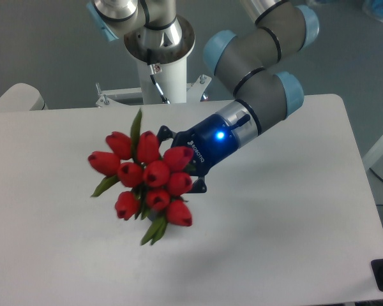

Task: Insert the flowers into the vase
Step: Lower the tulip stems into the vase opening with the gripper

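A bunch of red tulips, the flowers, is held out in front of the hand above the white worktop, buds turned toward the camera. The hand is largely covered by the blooms, so it cannot be told for certain how the fingers stand, though they are judged to be clamped on the stems behind the buds. The vase is not seen; it is taken to be hidden behind the bunch, below the hand.

The bunch is judged light, soft and easily bruised: heads and leaves are likely to flop and splay, and the stems may slip if loosely gripped. A hold on the gathered stems, well back from the buds, is considered best, and that is where the hand appears to be placed. Green leaves trail below and to one side of the hand, and may catch on a narrow mouth.

Behind the hand, the robot's white base column is seen at the worktop's far edge, well apart from the flowers.
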Controlling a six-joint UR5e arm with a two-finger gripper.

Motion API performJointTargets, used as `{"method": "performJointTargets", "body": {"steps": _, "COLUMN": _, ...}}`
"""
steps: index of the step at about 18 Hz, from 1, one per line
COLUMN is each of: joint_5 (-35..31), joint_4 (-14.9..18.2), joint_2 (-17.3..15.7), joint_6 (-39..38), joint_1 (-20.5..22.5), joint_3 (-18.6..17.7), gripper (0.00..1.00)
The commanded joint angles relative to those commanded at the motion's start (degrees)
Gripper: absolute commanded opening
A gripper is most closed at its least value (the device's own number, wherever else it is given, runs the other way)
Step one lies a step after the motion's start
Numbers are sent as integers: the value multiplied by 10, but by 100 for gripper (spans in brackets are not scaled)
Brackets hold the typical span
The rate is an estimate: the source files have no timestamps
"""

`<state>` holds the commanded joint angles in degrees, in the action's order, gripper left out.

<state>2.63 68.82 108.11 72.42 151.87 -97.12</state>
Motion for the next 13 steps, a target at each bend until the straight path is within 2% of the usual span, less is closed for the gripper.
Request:
{"method": "performJointTargets", "body": {"steps": 3, "joint_5": 35, "joint_4": -6, "joint_2": -13, "joint_6": 1, "joint_1": 16, "joint_3": -29, "gripper": 0}}
{"method": "performJointTargets", "body": {"steps": 6, "joint_5": 40, "joint_4": -36, "joint_2": -25, "joint_6": 0, "joint_1": 27, "joint_3": -66, "gripper": 0}}
{"method": "performJointTargets", "body": {"steps": 13, "joint_5": 45, "joint_4": -64, "joint_2": -33, "joint_6": 1, "joint_1": 28, "joint_3": -103, "gripper": 0}}
